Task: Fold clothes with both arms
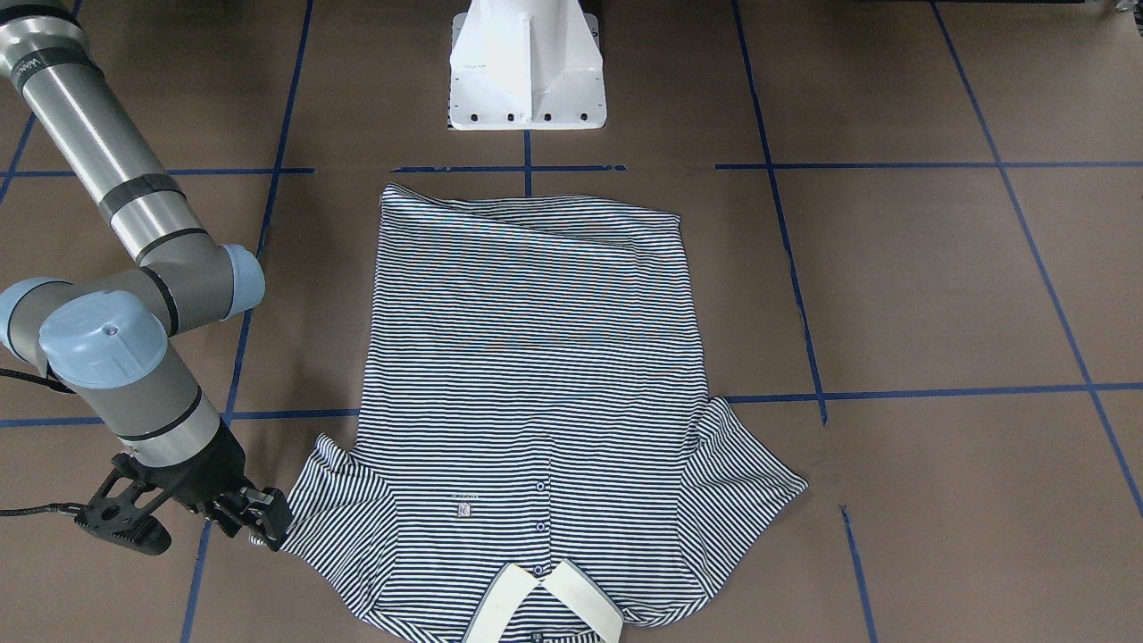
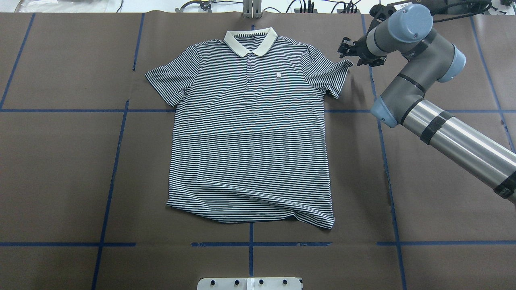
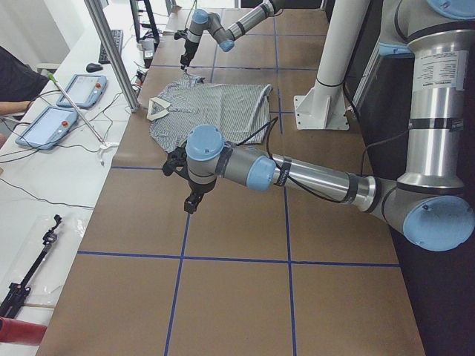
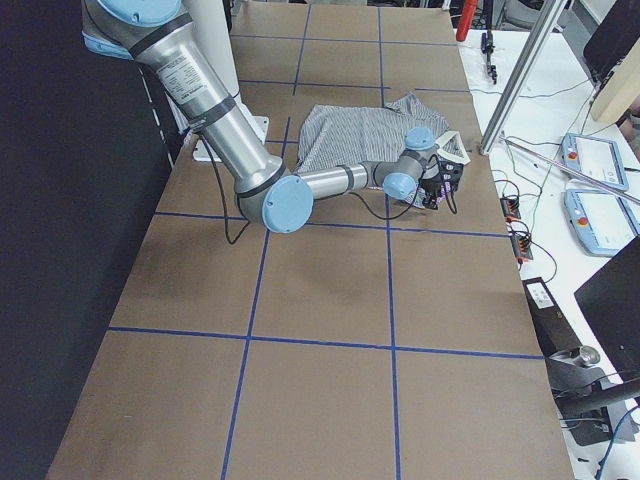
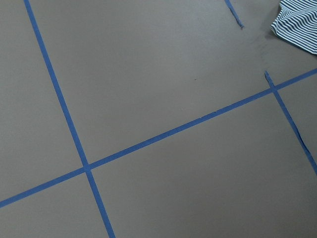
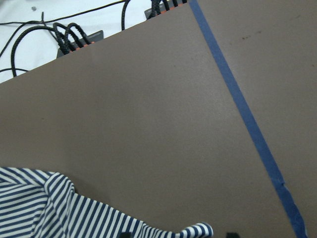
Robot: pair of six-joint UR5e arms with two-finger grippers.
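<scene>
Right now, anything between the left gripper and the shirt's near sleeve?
Nothing visible. The left gripper hangs over bare table paper; only flat blue tape lines lie between it and the polo shirt's sleeve.

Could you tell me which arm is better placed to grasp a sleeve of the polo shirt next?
Right, probably. The right end effector sits at the edge of one sleeve of the polo shirt, while the left end effector hangs over bare table, away from the shirt.
</scene>
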